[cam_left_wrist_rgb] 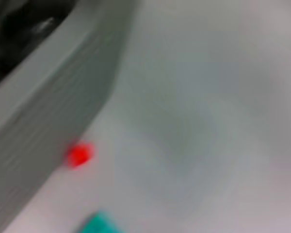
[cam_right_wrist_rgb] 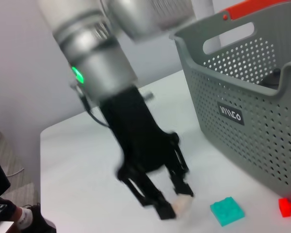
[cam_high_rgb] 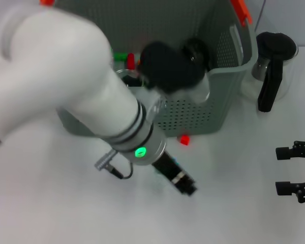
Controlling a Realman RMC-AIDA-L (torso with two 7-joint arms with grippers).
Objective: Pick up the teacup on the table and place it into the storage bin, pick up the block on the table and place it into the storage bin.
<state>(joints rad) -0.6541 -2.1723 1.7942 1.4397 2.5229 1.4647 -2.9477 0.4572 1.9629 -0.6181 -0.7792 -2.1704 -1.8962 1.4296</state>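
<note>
Left gripper partly closed near one teal block

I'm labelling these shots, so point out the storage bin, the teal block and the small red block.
storage bin [cam_right_wrist_rgb: 262, 141]: right wrist view, perforated side wall.
teal block [cam_right_wrist_rgb: 227, 211]: right wrist view, studded top face.
small red block [cam_high_rgb: 184, 140]: head view, its top, on the table by the bin.

Storage bin: grey-green moulded plastic, matt, walls perforated; handle end in orange-red plastic; small black label printed in white.
Table: smooth white surface, matt.
Left arm: smooth white casing, slightly glossy.
Left gripper: black, matt.
Jug: clear glass-like body, black glossy lid and handle.
Teal block: studded plastic.
</note>
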